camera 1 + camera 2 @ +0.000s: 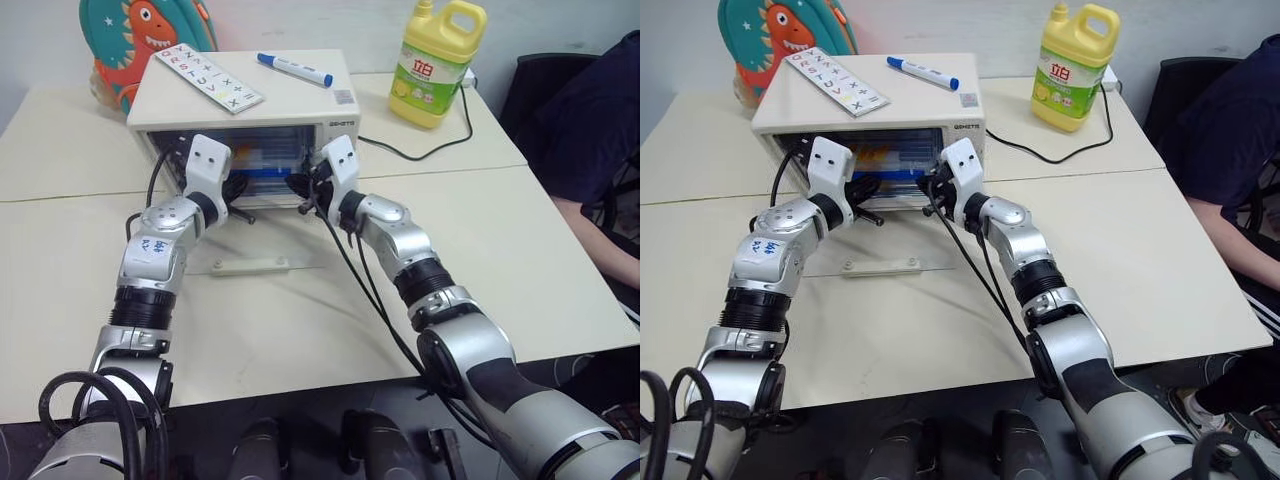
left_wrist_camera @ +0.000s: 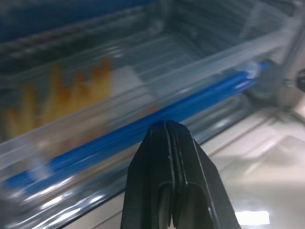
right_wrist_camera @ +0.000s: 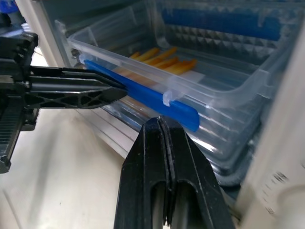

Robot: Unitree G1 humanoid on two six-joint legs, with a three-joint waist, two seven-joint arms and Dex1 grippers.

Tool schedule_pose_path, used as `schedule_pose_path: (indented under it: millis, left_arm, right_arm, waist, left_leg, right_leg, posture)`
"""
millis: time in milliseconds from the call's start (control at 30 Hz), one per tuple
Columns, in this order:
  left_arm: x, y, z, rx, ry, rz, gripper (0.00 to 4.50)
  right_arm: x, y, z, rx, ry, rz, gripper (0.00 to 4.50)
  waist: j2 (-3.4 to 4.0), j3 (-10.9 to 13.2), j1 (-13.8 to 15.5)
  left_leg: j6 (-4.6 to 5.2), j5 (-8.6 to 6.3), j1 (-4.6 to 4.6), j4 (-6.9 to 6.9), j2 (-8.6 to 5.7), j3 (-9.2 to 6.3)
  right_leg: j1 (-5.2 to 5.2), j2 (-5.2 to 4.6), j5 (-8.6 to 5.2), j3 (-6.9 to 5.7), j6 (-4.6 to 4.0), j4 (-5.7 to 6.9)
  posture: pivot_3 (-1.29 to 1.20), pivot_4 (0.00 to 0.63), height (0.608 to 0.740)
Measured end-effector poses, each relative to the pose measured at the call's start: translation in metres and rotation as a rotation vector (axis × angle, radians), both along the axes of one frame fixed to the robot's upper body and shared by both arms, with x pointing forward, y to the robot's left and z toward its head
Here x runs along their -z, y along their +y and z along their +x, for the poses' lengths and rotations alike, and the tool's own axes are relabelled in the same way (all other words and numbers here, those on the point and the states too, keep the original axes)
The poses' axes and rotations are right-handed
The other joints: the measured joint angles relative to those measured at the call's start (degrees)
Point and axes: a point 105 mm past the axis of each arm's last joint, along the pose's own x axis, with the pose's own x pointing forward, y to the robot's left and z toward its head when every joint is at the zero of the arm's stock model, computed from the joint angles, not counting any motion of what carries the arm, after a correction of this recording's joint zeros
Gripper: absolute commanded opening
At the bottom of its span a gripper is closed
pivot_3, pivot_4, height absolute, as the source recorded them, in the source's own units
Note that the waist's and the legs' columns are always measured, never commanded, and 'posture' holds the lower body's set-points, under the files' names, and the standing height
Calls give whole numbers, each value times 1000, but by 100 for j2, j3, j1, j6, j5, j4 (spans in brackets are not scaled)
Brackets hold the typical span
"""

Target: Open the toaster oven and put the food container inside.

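Here, nearest the robot on the tabletop (image 1: 480, 250), the oven's glass door (image 1: 250, 264) lies dropped flat with its cream handle toward the robot, which leaves the mouth free for loading. Just past it, the 2 grippers sit side by side at the opening, the left gripper (image 2: 167, 131) and the right gripper (image 3: 159, 125), each with its fingers pressed fully together and gripping nothing. That suits a shove rather than a carry: judging from the wrist views, the closed tips are set against the near blue clip strip of the food container (image 3: 190, 81), 1 toward each end, so the push would go in straight without skewing. The food container itself already rests mostly inside the toaster oven (image 1: 250, 90), sitting level in the cavity with its yellow strips visible through the clear wall; whether its near edge is fully past the sill I cannot tell. On the oven's roof lie a letter card (image 1: 210, 75) and a blue marker (image 1: 295, 68), and beyond stands a yellow detergent bottle (image 1: 437, 62), well clear of the work.
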Motion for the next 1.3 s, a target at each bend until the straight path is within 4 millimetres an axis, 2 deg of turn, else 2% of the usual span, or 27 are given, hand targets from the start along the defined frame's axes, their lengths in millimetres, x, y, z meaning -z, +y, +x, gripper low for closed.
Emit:
schedule_pose_path:
  millis: [100, 167, 300, 400, 500, 533, 700, 767, 900, 967, 1033, 1133, 1200, 1300]
  left_arm:
    - [6, 10, -25, 50, 38, -45, 610]
    - [7, 23, -44, 66, 63, -58, 1217]
    - [-10, 45, -100, 170, 72, 19, 2450]
    - [-24, 59, -137, 235, 99, 100, 3383]
    - [-42, 72, -157, 231, 87, 167, 4304]
    - [-47, 76, -161, 224, 83, 178, 4436]
    - [-60, 92, -174, 182, 76, 205, 4436]
    - [-62, 94, -174, 170, 71, 214, 4436]
    - [-64, 97, -172, 144, 60, 212, 4436]
    - [-64, 98, -172, 137, 59, 202, 4500]
    - [-63, 100, -173, 128, 59, 194, 4500]
    - [-58, 108, -174, 96, 76, 195, 4500]
    - [-54, 118, -174, 55, 93, 193, 4500]
    - [-60, 128, -176, 33, 74, 178, 4500]
  right_arm:
    - [11, -26, -15, -24, 26, -14, 0]
    - [21, -46, -30, -40, 55, -37, 0]
    - [42, -81, -74, -84, 122, -129, 0]
    - [59, -89, -96, -99, 203, -146, 0]
    - [77, -88, -103, -82, 270, -156, 0]
    - [80, -85, -104, -83, 280, -158, 0]
    - [100, -65, -96, -70, 324, -132, 0]
    - [98, -57, -90, -71, 312, -105, 0]
    - [87, -36, -82, -100, 292, -45, 0]
    - [77, -32, -78, -113, 278, -25, 372]
    - [50, -35, -70, -134, 246, 4, 896]
    - [-27, -65, -63, -168, 92, 37, 1946]
    - [-65, -88, -76, -227, -15, 17, 2661]
    - [-74, -114, -87, -270, -34, -79, 3700]
  waist:
    - [0, 0, -30]
    - [0, 0, -44]
    - [0, 0, -56]
    - [0, 0, -58]
    - [1, 1, -50]
    - [2, 1, -48]
    - [2, 1, -45]
    - [2, 1, -55]
    - [2, 2, -64]
    - [3, 2, -68]
    - [7, 5, -70]
    - [9, 7, -38]
    - [4, 4, 18]
    - [2, 2, 54]
  left_leg:
    - [0, 0, -5, 1, -1, -4]
    - [0, -1, -6, 3, 0, -8]
    - [-5, -2, -1, -1, 0, -11]
    - [-29, -17, 17, -10, 2, -13]
    - [-53, -28, 20, -11, 1, -21]
    - [-53, -28, 21, -11, 0, -22]
    - [-55, -29, 18, -15, 0, -23]
    - [-54, -30, 18, -13, 0, -23]
    - [-41, -20, 17, -17, 2, -23]
    - [-38, -19, 16, -17, 1, -22]
    - [-32, -16, 4, -13, -1, -18]
    - [-26, -13, -15, -10, -2, -20]
    - [-28, -18, -13, -14, 2, -23]
    - [-23, -21, -14, -11, 2, -16]
  right_leg:
    - [-4, -7, -1, 4, 2, 4]
    - [-5, -9, -2, 4, 2, 6]
    - [-4, -10, -5, 4, -3, 0]
    - [5, -11, -13, 3, -16, -26]
    - [8, -12, -16, -3, -24, -22]
    - [8, -12, -16, -3, -24, -22]
    - [7, -12, -18, -6, -27, -26]
    - [7, -12, -18, -4, -27, -25]
    - [3, -11, -20, -3, -29, -19]
    - [1, -11, -20, -1, -29, -19]
    - [-15, -13, -19, 3, -29, -8]
    - [-38, -18, -20, 2, -30, 5]
    - [-36, -16, -28, -4, -40, -1]
    - [-36, -16, -30, -2, -42, -7]
  posture:
    - [0, 150, 740]
    - [0, 150, 740]
    - [0, 150, 740]
    - [0, 150, 740]
    - [0, 150, 740]
    - [0, 150, 740]
    - [0, 150, 740]
    - [0, 150, 740]
    - [0, 150, 740]
    - [0, 150, 740]
    - [0, 150, 740]
    - [0, 150, 740]
    - [0, 150, 740]
    - [0, 150, 740]
